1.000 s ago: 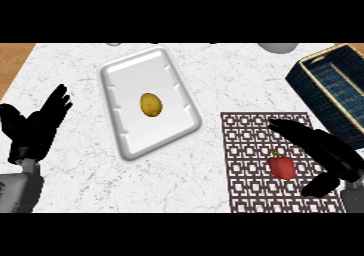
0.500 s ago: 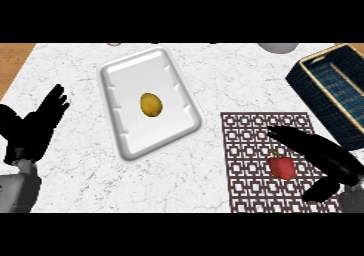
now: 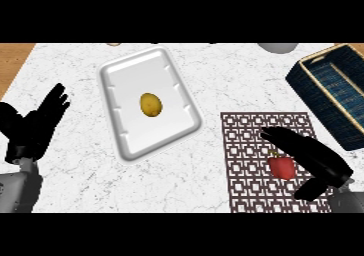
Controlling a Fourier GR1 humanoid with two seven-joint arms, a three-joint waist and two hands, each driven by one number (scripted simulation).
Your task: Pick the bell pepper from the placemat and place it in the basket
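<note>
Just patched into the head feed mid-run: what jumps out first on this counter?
The red bell pepper lies on the brown patterned placemat at lower right, with the right hand open right beside it, fingers extended. A white tray in the middle holds one yellowish potato. The dark blue basket sits at the right edge, and the left hand rests open at far left.

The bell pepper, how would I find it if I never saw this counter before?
Look at the patterned brown placemat near the counter's right front, below the dark blue basket. The bell pepper lies on it beside the right hand. It is small and red, unlike the yellow thing on the white tray.
</note>
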